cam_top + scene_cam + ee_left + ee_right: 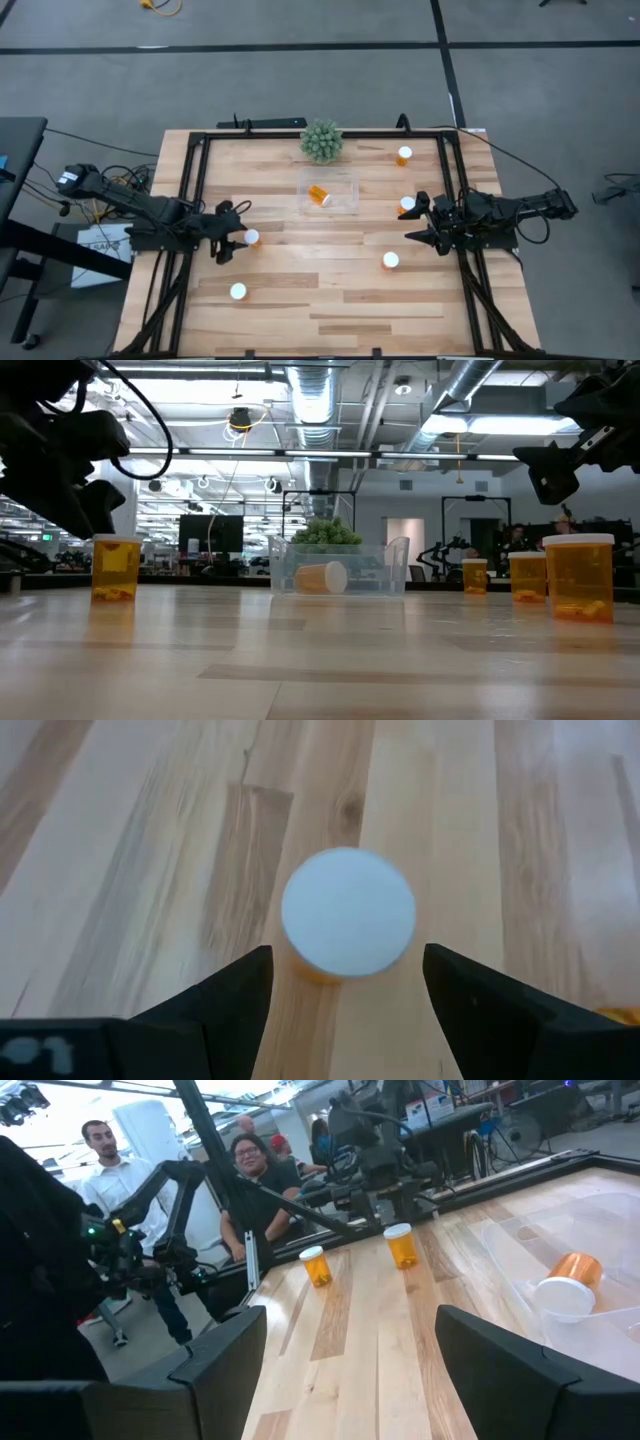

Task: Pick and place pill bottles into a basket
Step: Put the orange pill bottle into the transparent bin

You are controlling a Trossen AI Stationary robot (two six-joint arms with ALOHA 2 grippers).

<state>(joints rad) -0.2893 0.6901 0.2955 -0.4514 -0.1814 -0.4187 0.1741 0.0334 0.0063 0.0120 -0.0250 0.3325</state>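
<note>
The clear basket [345, 183] stands mid-table in front of the green plant, with one orange pill bottle [319, 195] lying on its side inside; it also shows in the low view [322, 577]. Five more white-capped bottles stand upright on the wood: two on the left [251, 238] [238, 291] and three on the right [404, 155] [407, 205] [390, 261]. My left gripper [232, 238] is open just above the upper left bottle, whose cap [348, 912] shows between and beyond the fingers. My right gripper [418, 222] is open and empty, above the table beside the middle right bottle.
A spiky green plant [321, 141] stands behind the basket near the far edge. A black frame [300, 133] runs around the tabletop. People [250, 1180] stand and sit beyond the table's left side in the right wrist view. Bare wood lies across the near half.
</note>
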